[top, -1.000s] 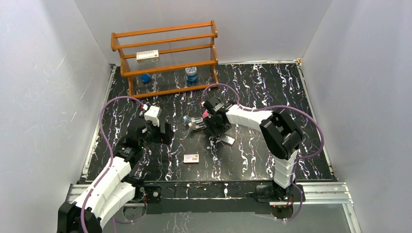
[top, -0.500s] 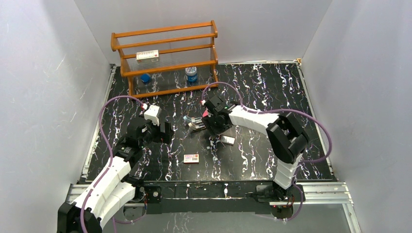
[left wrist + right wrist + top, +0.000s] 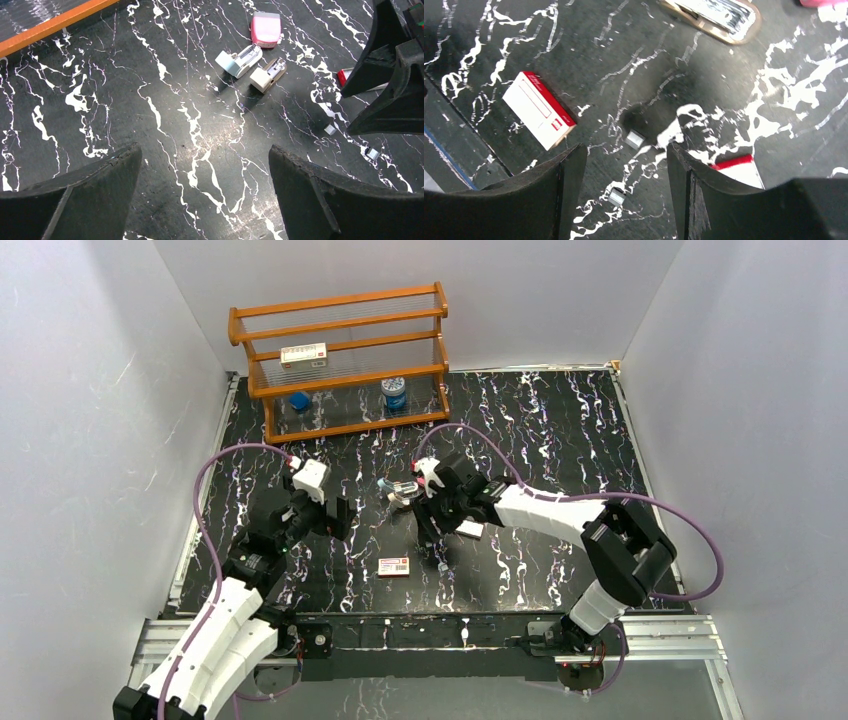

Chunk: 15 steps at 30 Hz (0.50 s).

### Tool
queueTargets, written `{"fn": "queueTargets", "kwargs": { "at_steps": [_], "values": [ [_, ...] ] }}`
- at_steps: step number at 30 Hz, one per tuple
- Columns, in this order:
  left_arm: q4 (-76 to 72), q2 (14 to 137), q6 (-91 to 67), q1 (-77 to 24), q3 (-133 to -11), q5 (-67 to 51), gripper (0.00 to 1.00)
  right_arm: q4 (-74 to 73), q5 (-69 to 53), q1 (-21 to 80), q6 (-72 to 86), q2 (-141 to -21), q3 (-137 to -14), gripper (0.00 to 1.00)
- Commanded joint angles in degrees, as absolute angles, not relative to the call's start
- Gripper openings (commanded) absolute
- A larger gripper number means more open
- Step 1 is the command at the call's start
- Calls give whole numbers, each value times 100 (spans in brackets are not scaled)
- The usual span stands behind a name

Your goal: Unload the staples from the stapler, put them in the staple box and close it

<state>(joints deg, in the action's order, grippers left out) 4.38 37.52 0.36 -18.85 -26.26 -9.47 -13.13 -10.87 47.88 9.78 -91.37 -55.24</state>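
Note:
Two staplers lie on the black marbled table, a light blue one and a pale one [image 3: 267, 75] side by side with silver insides showing; in the top view the staplers sit mid-table. The pale one's silver-lined part [image 3: 716, 15] shows at the upper edge of the right wrist view. My right gripper [image 3: 624, 150] [image 3: 432, 530] hangs open just in front of the staplers, over two small silver staple strips [image 3: 634, 138] [image 3: 616, 197], holding nothing. My left gripper [image 3: 203, 152] [image 3: 336, 516] is wide open over bare table, left of the staplers.
A pink block [image 3: 265, 29] lies just behind the staplers. One red-and-white box [image 3: 394, 566] [image 3: 539, 109] lies near the front; another [image 3: 736, 170] sits beside my right fingers. A wooden rack [image 3: 340, 360] with a box and blue items stands at the back left.
My right gripper has pulled back from beside the staplers toward the front and opened a little wider. The left arm has shifted only slightly.

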Motion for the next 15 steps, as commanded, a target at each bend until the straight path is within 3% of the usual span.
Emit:
{"fn": "queueTargets", "kwargs": {
  "at_steps": [1, 15],
  "values": [
    [439, 3682, 298, -1855, -2772, -1171, 94, -794, -1472, 4885, 630, -9260, -5695, 69],
    [443, 3868, 375, -1859, -2857, -1086, 95, -1361, -1846, 4905, 693, -10199, -6358, 67]
  ]
}}
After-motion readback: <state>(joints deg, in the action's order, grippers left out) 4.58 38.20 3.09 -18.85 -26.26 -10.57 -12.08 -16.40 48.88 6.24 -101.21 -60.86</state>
